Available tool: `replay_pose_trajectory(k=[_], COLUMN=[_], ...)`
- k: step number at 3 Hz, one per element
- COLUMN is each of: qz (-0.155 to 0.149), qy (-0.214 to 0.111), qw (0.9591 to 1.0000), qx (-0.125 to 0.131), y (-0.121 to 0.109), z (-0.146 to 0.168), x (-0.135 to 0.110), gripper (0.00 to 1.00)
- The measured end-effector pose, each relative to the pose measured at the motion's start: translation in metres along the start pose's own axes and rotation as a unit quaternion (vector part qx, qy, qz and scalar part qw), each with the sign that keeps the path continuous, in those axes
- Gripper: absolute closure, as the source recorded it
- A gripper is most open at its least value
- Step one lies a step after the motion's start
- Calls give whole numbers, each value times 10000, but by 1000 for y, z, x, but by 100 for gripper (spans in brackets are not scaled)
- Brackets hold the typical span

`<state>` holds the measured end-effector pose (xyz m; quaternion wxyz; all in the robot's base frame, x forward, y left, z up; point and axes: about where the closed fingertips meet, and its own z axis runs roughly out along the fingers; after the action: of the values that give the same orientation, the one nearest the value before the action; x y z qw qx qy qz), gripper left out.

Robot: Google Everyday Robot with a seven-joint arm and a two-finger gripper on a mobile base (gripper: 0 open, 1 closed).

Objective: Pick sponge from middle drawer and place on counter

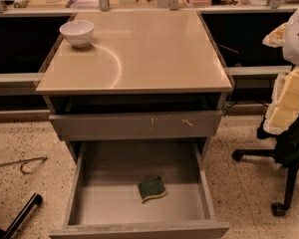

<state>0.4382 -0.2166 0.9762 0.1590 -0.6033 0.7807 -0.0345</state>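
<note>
The sponge (pixel 152 188), dark green on top with a yellow edge, lies flat inside the open middle drawer (pixel 114 205), right of centre on its bare grey floor. The drawer is pulled far out toward me. Above it is the tan counter (pixel 159 59) with a pale curved arc mark. My gripper is in view at the right edge of the camera view, and nothing touches the sponge.
A white bowl (pixel 77 32) stands at the counter's back left corner. A grey drawer front with pale scratches (pixel 134 125) sits just above the open drawer. An office chair stands at the right. A black bar (pixel 20 214) lies on the floor at bottom left.
</note>
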Motion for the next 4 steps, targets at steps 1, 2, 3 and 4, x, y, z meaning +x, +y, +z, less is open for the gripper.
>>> replay_pose_trajectory(k=[1, 2, 3, 4], qz=[0, 64, 185, 185], qy=[0, -201, -523, -524], qw=[10000, 9995, 9956, 9956], qx=[0, -226, -754, -754], y=[0, 15, 62, 62], z=[0, 33, 122, 122], x=[0, -1, -4, -4], gripper=[0, 0, 0, 0])
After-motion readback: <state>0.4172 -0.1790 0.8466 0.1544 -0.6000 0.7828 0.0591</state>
